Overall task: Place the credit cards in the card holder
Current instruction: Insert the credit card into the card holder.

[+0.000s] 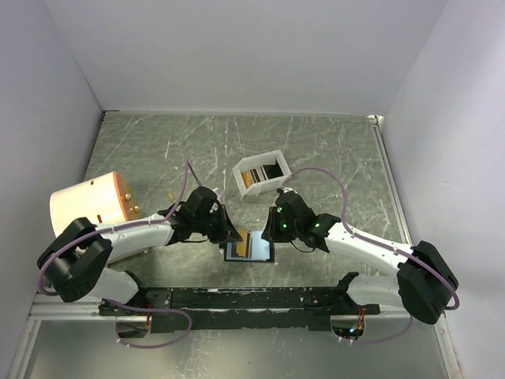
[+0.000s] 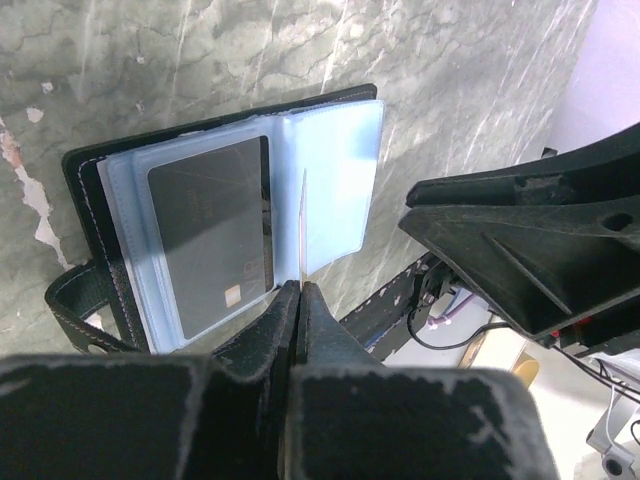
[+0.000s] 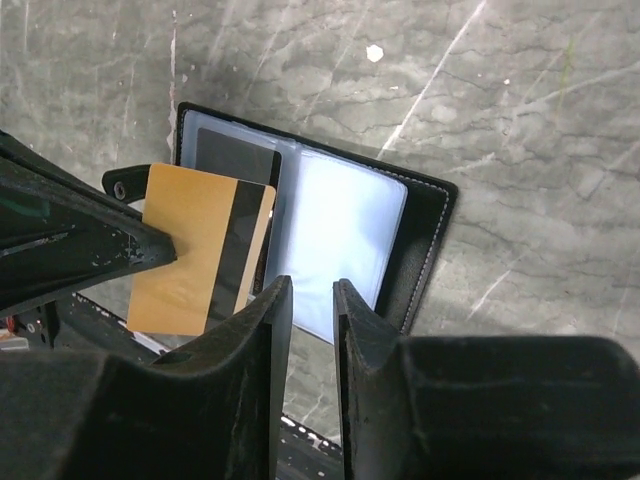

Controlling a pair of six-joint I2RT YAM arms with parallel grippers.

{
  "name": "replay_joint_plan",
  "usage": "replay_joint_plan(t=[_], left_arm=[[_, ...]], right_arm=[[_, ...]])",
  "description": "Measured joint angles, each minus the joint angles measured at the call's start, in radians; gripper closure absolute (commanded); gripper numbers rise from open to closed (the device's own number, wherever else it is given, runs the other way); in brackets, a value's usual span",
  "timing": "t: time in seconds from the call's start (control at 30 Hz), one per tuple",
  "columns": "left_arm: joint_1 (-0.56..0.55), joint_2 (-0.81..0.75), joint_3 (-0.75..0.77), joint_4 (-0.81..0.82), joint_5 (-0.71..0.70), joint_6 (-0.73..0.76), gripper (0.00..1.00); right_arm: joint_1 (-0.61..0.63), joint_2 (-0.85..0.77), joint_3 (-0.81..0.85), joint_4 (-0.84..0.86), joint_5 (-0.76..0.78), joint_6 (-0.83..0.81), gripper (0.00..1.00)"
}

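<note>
Gold card (image 3: 200, 250) in left pincer (image 2: 300, 288) overhangs card holder (image 3: 425, 240), white box (image 1: 240, 172) nearby.

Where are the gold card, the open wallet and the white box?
gold card (image 3: 180, 295), right wrist view, on its plain gold face.
open wallet (image 3: 345, 235), right wrist view, on its pale right page.
white box (image 1: 254, 159), top external view, on its far wall.
</note>
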Motion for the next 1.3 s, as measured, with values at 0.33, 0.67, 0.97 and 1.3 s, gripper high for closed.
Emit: replay_joint_plan(t=[0.33,0.67,0.97,1.3], left_arm=[[0.008,0.014,0.000,0.026,0.019,0.028,0.93],[0.021,0.060,-0.023,0.051,0.032,0.036,0.93],[0.023,0.074,-0.033,0.092,0.044,0.035,0.93],[0.027,0.053,-0.040,0.094,0.048,0.028,0.93]], right_arm=[[0.000,0.118,0.000,0.047,-0.028,-0.018,0.80],[0.000,0.144,-0.010,0.044,-0.005,-0.021,0.81],[0.000,0.147,-0.019,0.043,-0.003,-0.020,0.83],[0.000,0.147,-0.035,0.051,-0.003,-0.019,0.83]])
